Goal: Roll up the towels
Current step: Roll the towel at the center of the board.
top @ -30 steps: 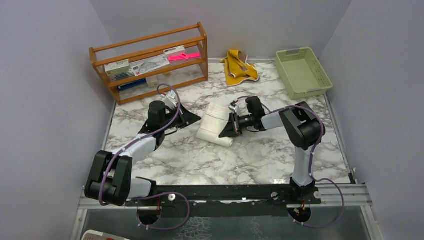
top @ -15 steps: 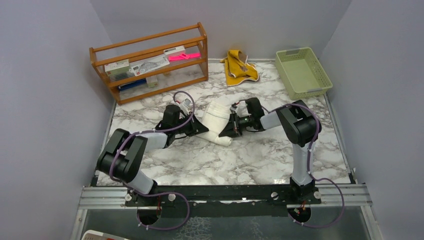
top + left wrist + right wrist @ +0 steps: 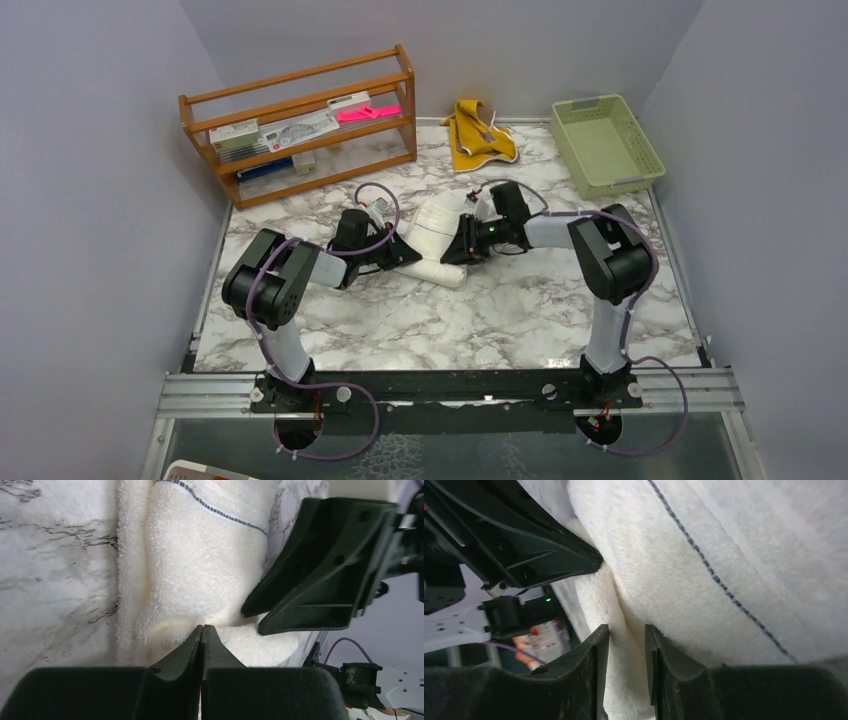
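Though perhaps loose, cream towel (image 3: 704,580) inside right gripper (image 3: 625,632)

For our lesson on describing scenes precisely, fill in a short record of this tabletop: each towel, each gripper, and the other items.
Cream towel: partly rolled, lying between the two grippers
Mustard towel: crumpled, not rolled, at the far edge
Left gripper: shut, tips against a fold of the cream cloth
Right gripper: open, a fold of the cream cloth between its fingers
Basket: pale green, far right corner
Wooden rack: far left, holding small items
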`<state>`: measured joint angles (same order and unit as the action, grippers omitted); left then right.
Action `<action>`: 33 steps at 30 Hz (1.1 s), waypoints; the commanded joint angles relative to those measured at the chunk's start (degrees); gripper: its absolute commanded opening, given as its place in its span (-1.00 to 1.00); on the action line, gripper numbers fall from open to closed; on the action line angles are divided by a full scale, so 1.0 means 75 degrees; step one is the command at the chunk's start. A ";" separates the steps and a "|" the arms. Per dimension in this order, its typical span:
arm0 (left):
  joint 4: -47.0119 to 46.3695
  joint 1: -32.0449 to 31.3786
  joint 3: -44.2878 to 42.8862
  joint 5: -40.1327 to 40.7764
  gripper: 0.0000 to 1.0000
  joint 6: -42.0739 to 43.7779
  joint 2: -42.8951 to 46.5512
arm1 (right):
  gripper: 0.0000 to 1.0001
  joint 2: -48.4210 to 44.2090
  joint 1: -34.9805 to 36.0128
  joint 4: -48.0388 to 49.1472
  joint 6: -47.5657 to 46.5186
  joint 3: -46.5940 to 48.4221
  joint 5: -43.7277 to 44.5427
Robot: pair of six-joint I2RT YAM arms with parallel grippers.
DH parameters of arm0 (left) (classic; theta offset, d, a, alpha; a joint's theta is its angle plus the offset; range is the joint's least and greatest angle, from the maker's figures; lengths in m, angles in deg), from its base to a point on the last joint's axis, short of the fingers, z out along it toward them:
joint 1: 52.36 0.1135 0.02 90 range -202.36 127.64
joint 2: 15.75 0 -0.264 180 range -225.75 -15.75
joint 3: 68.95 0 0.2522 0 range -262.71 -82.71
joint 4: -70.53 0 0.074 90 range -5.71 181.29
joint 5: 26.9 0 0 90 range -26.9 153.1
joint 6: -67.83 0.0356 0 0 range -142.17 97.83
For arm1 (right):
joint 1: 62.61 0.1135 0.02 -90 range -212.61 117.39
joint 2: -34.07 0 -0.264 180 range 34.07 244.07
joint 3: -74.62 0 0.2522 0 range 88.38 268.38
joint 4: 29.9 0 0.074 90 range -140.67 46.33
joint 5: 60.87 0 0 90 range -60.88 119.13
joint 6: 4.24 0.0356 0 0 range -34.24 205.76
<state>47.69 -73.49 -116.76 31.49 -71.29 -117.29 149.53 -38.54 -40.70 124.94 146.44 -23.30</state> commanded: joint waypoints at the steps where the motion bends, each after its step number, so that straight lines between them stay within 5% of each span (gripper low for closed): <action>1: 0.0259 -0.0014 0.0001 0.0517 -0.98 0.0337 -0.0324 | -0.23 -0.1527 0.0114 -0.1279 -0.2354 0.0242 0.3043; 6: 0.0343 -0.0019 0.0061 0.0518 -0.97 0.0385 -0.0345 | -0.03 -0.3260 0.1078 0.0521 -0.4644 -0.0832 0.5044; 12: 0.0458 -0.0015 0.0062 0.0517 -0.98 0.0476 -0.0333 | 0.14 -0.4065 0.2886 0.2897 -0.9501 -0.2852 0.4966; 20: 0.0626 -0.0002 0.0039 0.0542 -0.99 0.0572 -0.0281 | 0.14 -0.3013 0.3713 0.2291 -1.0739 -0.2456 0.6010; 33: 0.0810 0.0074 0.0004 0.0493 -0.98 0.0720 -0.0234 | 0.06 -0.1958 0.4114 0.2823 -1.1057 -0.2134 0.7277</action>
<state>47.56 -73.47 -117.32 31.64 -69.39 -118.01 132.54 -8.18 -21.88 43.34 129.11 26.21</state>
